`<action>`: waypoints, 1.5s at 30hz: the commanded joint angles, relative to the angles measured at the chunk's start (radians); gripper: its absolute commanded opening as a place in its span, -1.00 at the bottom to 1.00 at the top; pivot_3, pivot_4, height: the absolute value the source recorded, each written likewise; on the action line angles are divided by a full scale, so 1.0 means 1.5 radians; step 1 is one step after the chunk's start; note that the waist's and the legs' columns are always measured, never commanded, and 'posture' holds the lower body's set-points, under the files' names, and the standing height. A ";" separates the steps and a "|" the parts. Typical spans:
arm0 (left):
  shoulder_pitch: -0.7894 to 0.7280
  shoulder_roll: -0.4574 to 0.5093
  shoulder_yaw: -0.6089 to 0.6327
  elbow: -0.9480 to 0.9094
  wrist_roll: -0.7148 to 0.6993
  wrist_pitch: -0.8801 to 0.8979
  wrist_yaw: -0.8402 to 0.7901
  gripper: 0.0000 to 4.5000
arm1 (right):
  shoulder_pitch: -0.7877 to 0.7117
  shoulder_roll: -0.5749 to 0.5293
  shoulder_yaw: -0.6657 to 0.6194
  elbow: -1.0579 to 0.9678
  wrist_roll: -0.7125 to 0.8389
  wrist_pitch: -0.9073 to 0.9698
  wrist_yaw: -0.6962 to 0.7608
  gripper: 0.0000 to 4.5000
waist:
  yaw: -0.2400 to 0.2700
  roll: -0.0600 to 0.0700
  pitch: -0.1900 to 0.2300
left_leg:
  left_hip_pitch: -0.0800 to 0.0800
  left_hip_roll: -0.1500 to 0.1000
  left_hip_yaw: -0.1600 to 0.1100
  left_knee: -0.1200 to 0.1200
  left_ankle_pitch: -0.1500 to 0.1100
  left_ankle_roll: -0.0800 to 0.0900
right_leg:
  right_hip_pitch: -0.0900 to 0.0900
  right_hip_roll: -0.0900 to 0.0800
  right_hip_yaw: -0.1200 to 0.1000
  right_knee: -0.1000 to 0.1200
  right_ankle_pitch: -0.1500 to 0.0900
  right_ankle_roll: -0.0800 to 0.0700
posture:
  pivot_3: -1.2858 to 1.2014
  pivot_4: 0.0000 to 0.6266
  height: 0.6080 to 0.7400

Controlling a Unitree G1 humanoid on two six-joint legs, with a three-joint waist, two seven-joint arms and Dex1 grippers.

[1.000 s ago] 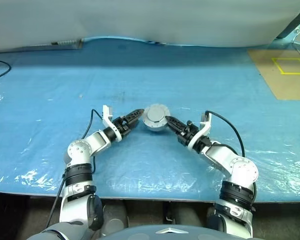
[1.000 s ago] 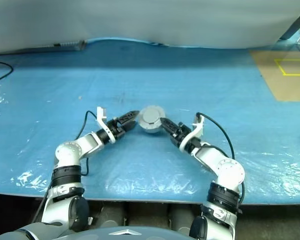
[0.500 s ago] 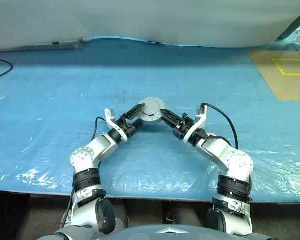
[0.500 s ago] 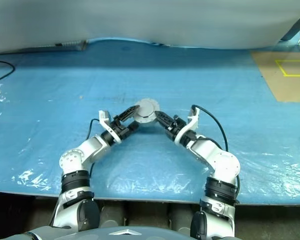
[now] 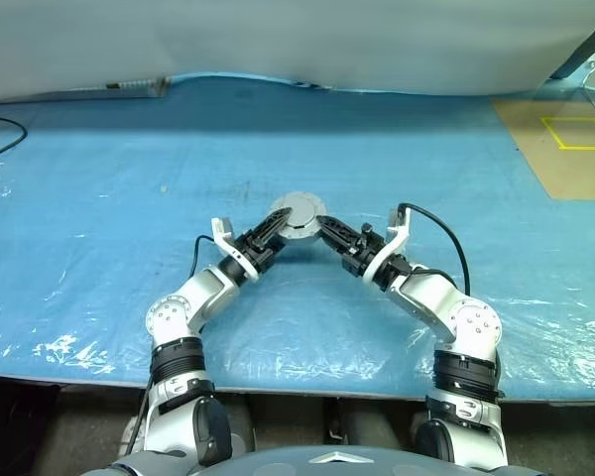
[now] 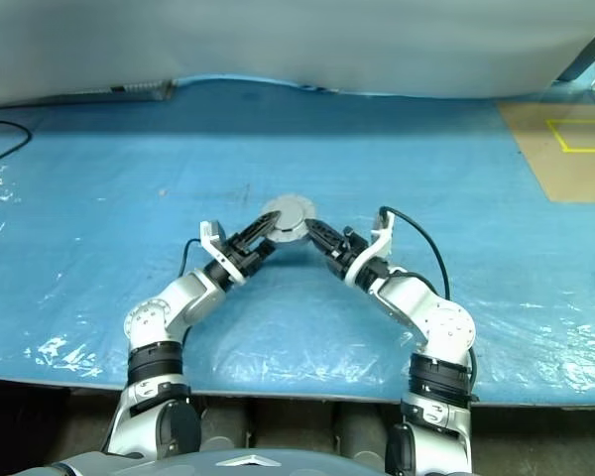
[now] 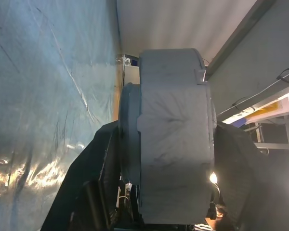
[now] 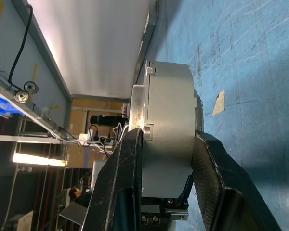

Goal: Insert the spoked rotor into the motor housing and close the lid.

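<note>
One motor housing (image 5: 297, 216), lid (image 8: 137, 113) closed, is clamped by the right gripper (image 5: 322, 224) and the left gripper (image 5: 275, 224), both raised since earlier.

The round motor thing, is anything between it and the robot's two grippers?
No. The motor housing sits right between the left gripper and the right gripper, and both have their fingers on its sides.
</note>
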 commanded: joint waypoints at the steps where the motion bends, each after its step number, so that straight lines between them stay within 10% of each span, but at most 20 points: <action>1: -0.011 -0.001 -0.017 0.005 -0.018 -0.006 -0.010 0.04 | -0.006 -0.006 0.026 -0.036 0.046 -0.003 0.012 -0.52 | 0.000 0.000 0.000 | 0.000 0.000 0.000 0.000 0.000 0.000 | 0.000 0.000 0.000 0.000 0.000 0.000 | 0.03 -0.52 1.00; 6: -0.023 0.006 -0.022 0.010 -0.021 -0.017 -0.015 0.04 | 0.001 -0.039 0.052 -0.056 -0.034 -0.036 0.057 -0.52 | 0.000 0.000 0.000 | 0.000 0.000 0.000 0.001 0.000 0.000 | 0.000 0.000 0.000 0.001 0.001 0.000 | 0.03 -0.52 1.00; 16: -0.117 0.082 -0.027 0.117 0.057 -0.108 -0.066 0.04 | 0.043 -0.123 0.095 -0.096 -0.177 -0.104 0.127 0.99 | 0.004 0.000 0.000 | -0.002 0.000 -0.001 0.007 0.000 0.000 | 0.000 0.000 0.000 0.001 0.004 0.002 | 0.03 -0.52 1.00; 21: -0.257 0.143 -0.051 0.329 0.203 -0.251 -0.129 0.04 | 0.089 -0.286 0.362 -0.136 -0.631 -0.362 0.273 1.00 | 0.013 -0.001 0.000 | -0.004 0.000 -0.003 0.011 0.000 0.000 | 0.001 -0.001 -0.001 0.001 0.005 0.004 | 0.03 -0.52 1.00; 25: -0.360 0.164 -0.041 0.502 0.281 -0.362 -0.162 0.04 | 0.110 -0.288 0.420 -0.097 -0.775 -0.465 0.285 1.00 | 0.013 -0.003 0.002 | -0.005 -0.003 -0.004 0.011 0.000 0.000 | 0.001 -0.004 -0.001 0.000 0.006 0.006 | 0.03 -0.52 1.00; 42: -0.472 0.158 0.013 0.717 0.434 -0.540 -0.103 0.04 | 0.133 -0.218 0.387 -0.053 -0.918 -0.538 0.324 1.00 | 0.012 -0.008 0.004 | -0.008 -0.006 -0.006 0.014 0.000 0.000 | 0.000 -0.008 -0.003 0.001 0.008 0.005 | 0.03 -0.52 1.00; 45: -0.454 0.172 0.006 0.713 0.456 -0.517 -0.109 0.64 | 0.135 -0.208 0.383 -0.053 -0.924 -0.535 0.329 1.00 | 0.012 -0.007 0.004 | -0.007 -0.006 -0.006 0.015 0.000 0.000 | 0.001 -0.008 -0.003 0.001 0.008 0.004 | 0.03 -0.52 1.00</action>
